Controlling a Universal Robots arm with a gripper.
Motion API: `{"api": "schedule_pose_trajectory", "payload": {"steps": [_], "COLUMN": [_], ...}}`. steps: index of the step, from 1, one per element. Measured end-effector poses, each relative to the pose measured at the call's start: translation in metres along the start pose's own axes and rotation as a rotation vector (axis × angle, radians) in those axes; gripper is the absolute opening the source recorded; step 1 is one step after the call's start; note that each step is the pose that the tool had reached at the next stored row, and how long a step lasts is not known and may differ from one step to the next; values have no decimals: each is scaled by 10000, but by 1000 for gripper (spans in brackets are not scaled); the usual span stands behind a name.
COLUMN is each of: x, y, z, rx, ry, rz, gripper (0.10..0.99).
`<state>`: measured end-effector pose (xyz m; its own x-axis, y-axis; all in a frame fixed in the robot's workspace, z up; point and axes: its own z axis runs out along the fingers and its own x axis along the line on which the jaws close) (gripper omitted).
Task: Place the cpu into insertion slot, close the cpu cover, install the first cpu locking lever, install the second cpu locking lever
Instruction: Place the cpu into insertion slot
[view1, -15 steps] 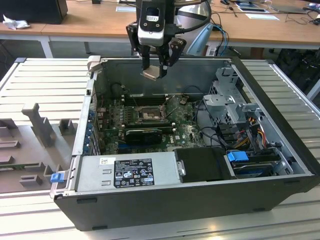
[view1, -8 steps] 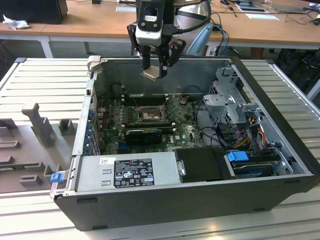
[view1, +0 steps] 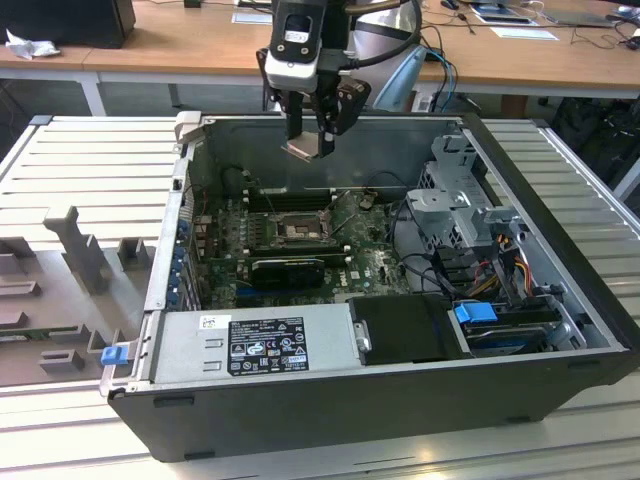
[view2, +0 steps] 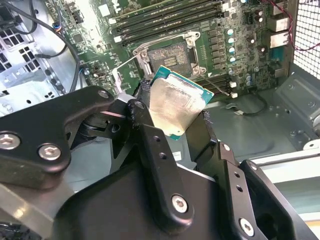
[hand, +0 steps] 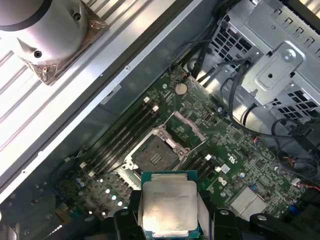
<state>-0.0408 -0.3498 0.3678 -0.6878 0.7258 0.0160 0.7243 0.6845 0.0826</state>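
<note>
My gripper (view1: 312, 135) hangs above the open computer case, shut on the cpu (view1: 308, 148), a thin silver-faced square plate. Both wrist views show the cpu (view2: 175, 102) (hand: 167, 202) clamped by its edges between the black fingers (view2: 150, 142), high over the board. The insertion slot (view1: 290, 228) (view2: 170, 55) (hand: 154, 152) lies below it on the green motherboard with its grey centre bare. The cpu cover (hand: 187, 126) (view2: 127, 74) stands swung up beside the slot.
Long black memory slots (hand: 125, 132) flank the slot. A black ribbed card (view1: 285, 268) lies in front of it, then the grey power supply box (view1: 255, 345). A metal drive cage (view1: 460, 200) with cables fills the exterior view's right. The case walls (view1: 330, 405) ring the board.
</note>
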Motion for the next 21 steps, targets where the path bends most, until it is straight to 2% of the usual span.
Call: {"api": "schedule_pose_trajectory", "payload": {"steps": [8, 9, 11, 17, 21], "x": [0, 0, 0, -1, -1], "y": [-1, -2, -3, -6, -8], "z": [15, 20, 33, 73, 99], "rx": [-3, 0, -9, -20, -4], "ry": [-64, -82, -140, -252, -275], "rz": [657, 829, 1514, 2759, 2997], "gripper": [529, 529, 529, 529, 529]}}
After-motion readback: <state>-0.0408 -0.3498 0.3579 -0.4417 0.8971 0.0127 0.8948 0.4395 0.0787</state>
